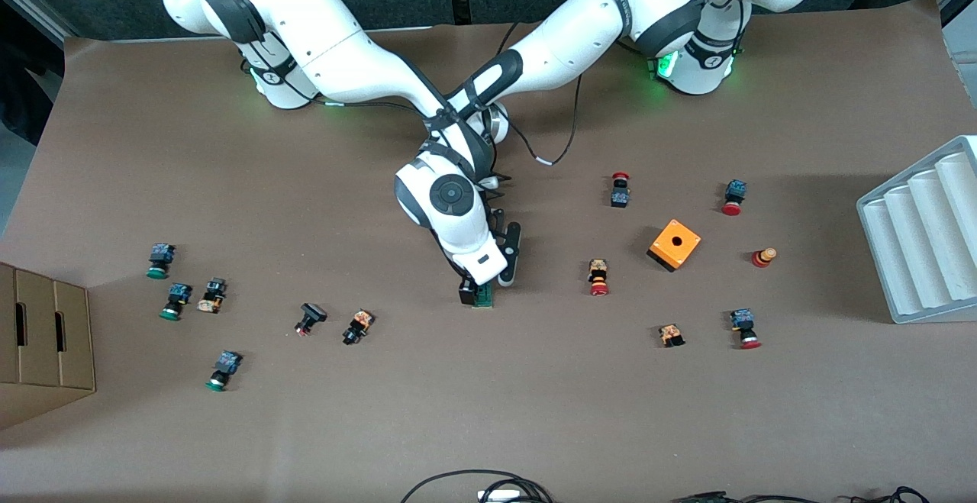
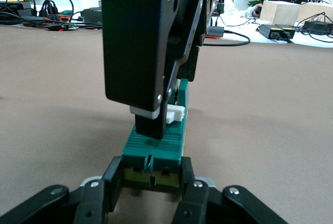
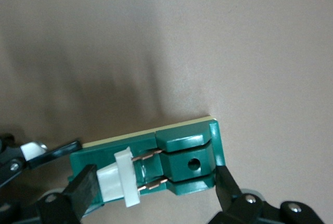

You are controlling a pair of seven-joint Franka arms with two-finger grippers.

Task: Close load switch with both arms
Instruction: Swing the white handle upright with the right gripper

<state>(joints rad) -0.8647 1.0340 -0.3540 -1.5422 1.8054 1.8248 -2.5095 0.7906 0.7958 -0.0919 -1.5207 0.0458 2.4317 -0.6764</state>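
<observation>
2 hands [image 2: 151, 182] [image 3: 151, 193] meet at the load switch [image 1: 482, 297] – brown (paper-covered) table [image 1: 488, 411].

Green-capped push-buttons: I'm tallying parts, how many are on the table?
3 green-capped push-buttons, all toward the right arm's end of the table: the farthest from the front camera, one slightly nearer, and the nearest. More may be hidden.

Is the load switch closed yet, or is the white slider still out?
Not closed: the load switch has its white slider pulled back, with copper prongs bare between slider and green block.
</observation>
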